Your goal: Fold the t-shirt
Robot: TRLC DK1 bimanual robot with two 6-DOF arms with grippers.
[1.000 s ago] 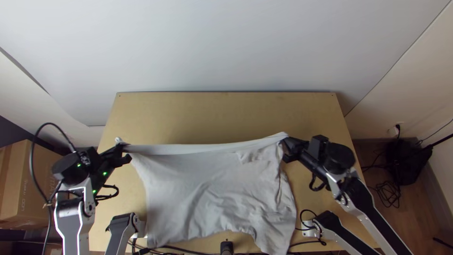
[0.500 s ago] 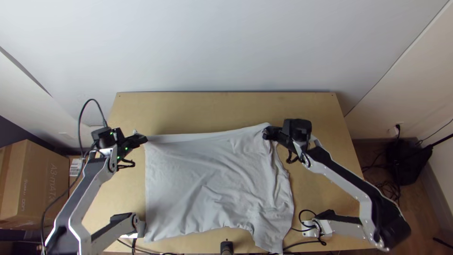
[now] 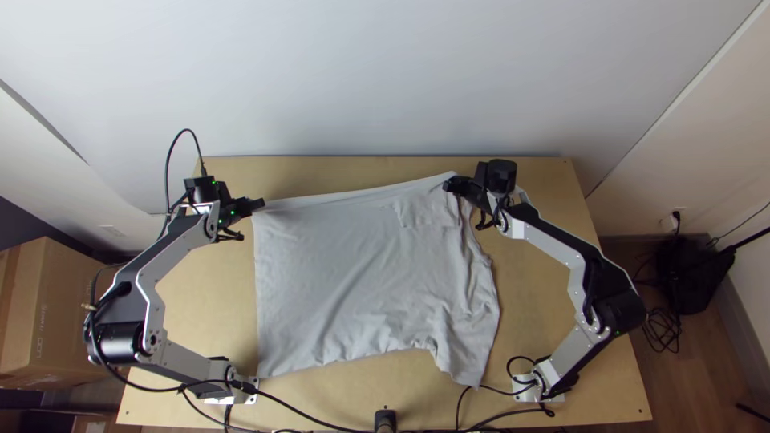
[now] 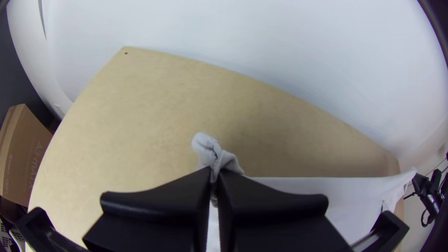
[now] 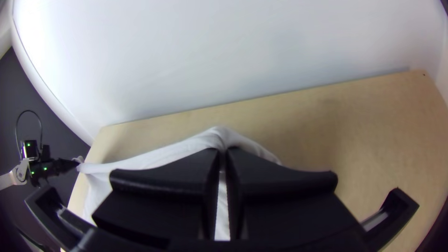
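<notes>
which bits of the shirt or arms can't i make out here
Left wrist view: the bit of t-shirt pinched in the left tool, covered by its fingers.
Right wrist view: the cloth pinched in the right tool, covered the same way.
Top view: the t-shirt's underside, hidden by its upper side.
Left wrist view: most of the right arm, cut off by the edge.

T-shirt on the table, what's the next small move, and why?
Probably lower both grippers and lay the far edge down: the left gripper and right gripper each pinch an end of it, stretched between them, while the t-shirt spreads toward the table's near side.
</notes>
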